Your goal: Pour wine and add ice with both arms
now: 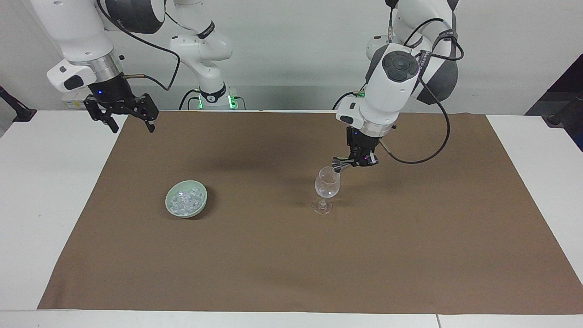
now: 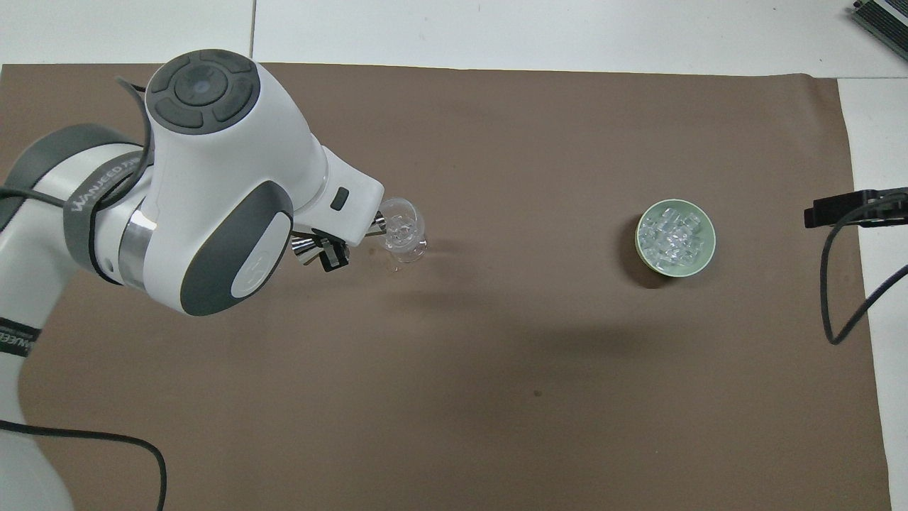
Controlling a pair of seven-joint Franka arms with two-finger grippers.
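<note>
Facing view: L gripper [image 1: 360, 160] fingers clamp a tilted jigger [image 1: 339, 165] at glass [image 1: 327, 183] rim; overhead, arm hides most of that. R gripper [image 1: 122, 113] wide open, empty, waits over worktop [image 1: 45, 191] edge. Ice [image 2: 674, 234] in bowl [image 2: 700, 261] on mat [image 2: 496, 369].

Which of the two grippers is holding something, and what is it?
The left gripper, shut on a small metal jigger tipped over the wine glass. The right gripper waits open.

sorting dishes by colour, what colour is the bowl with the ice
Pale green bowl; it shows best in the overhead view.
</note>
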